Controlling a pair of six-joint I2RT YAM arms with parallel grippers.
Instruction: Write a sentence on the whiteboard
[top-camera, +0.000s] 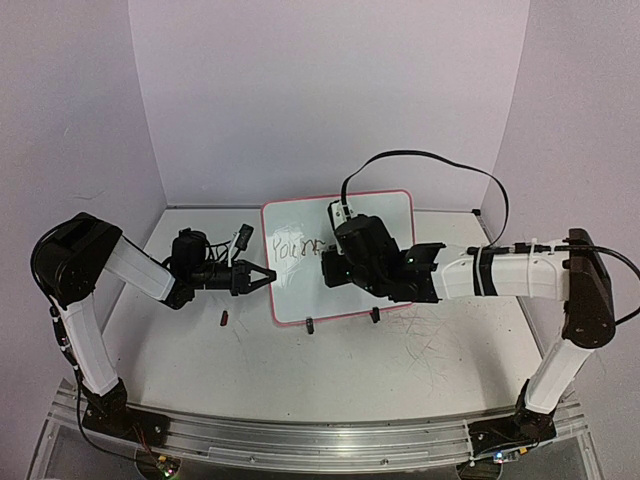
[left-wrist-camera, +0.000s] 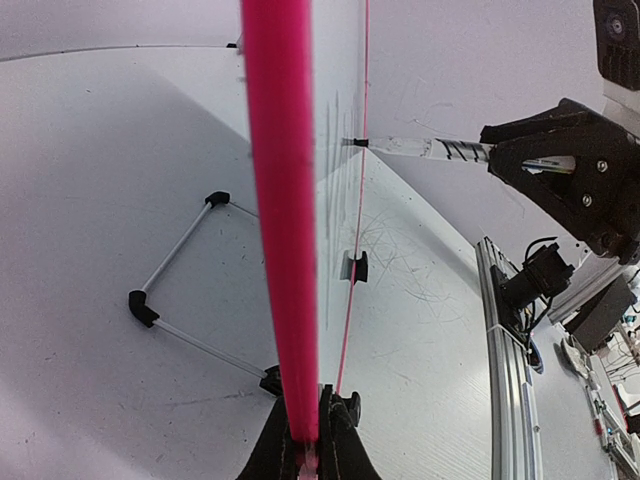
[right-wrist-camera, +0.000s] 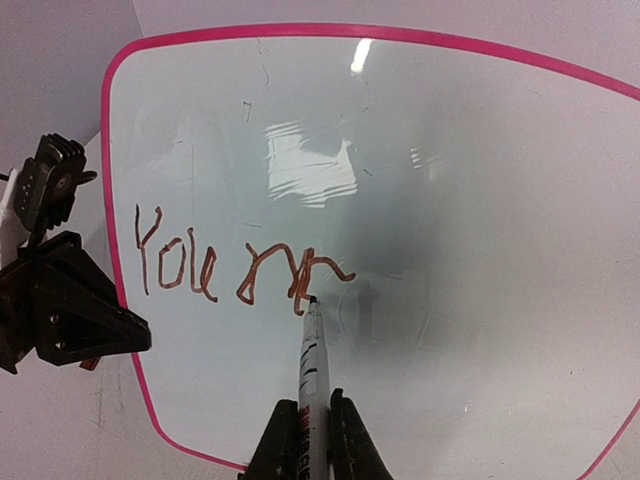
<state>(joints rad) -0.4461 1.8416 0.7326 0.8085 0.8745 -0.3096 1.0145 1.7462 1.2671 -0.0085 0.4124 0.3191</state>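
The left jaws are closed on the pink edge of the whiteboard (top-camera: 295, 290), which stands upright on the table (top-camera: 400, 375). The right jaws grip a marker (right-wrist-camera: 312, 370); just ahead of them its tip touches the end of the sentence (right-wrist-camera: 245, 268).

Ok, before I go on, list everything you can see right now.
board: one, white with pink rim, upright mid-table
writing: one line, reddish-brown, board's left half
marker: one, pale barrel, tip on board
clip feet: two, black, board's bottom edge
wire stand: one, silver with black corners, behind board
small item: one, dark red, table left of board
table: one, white, scuffed
left fingers: black, shut on board's left edge
right fingers: black, shut on marker
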